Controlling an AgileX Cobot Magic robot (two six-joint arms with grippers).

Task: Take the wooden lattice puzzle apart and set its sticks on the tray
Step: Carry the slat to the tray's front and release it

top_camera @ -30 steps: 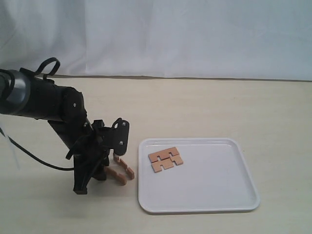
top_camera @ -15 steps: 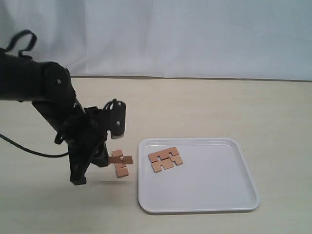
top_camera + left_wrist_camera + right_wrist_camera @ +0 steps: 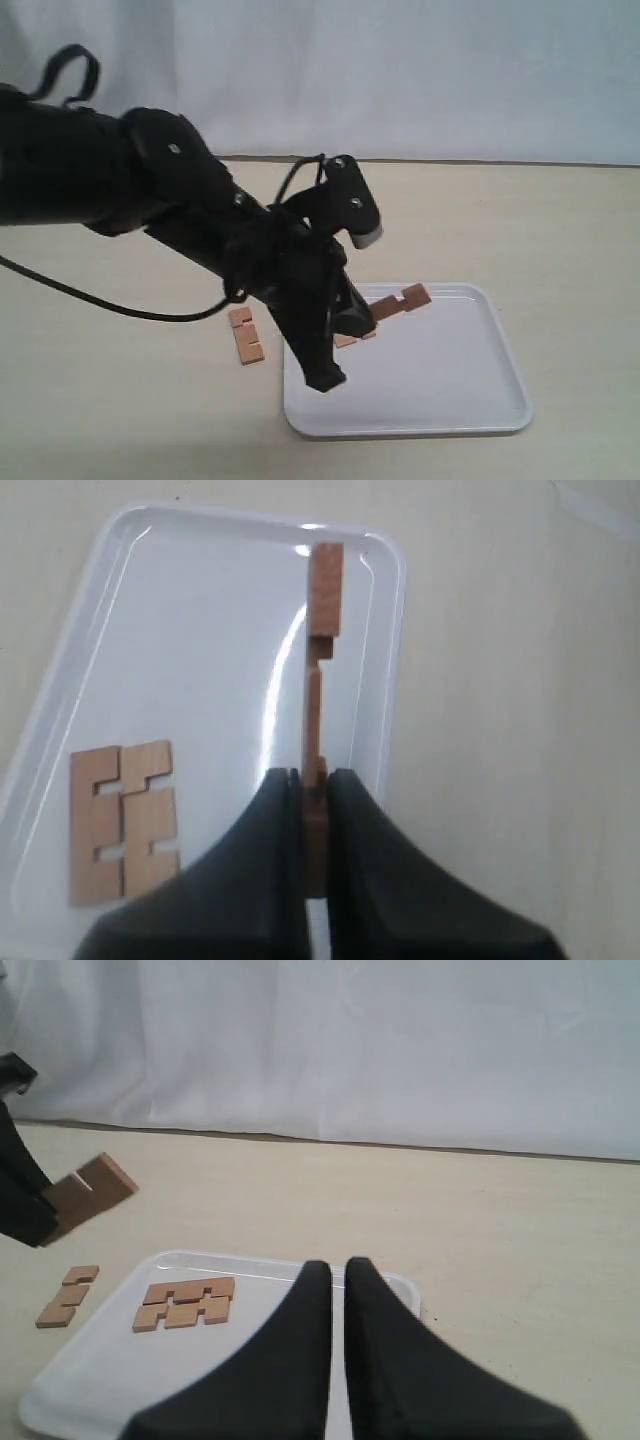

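This looks like a robotics lab's test corner, not a home: a creased white cloth hangs as a backdrop beyond the left pincer, a plain pale counter lies under it, and a black robot arm trails a loose cable.

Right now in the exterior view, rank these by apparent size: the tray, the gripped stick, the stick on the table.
1. tray
2-3. gripped stick and table stick: too alike to rank, and the left gripper hides part of the gripped one.
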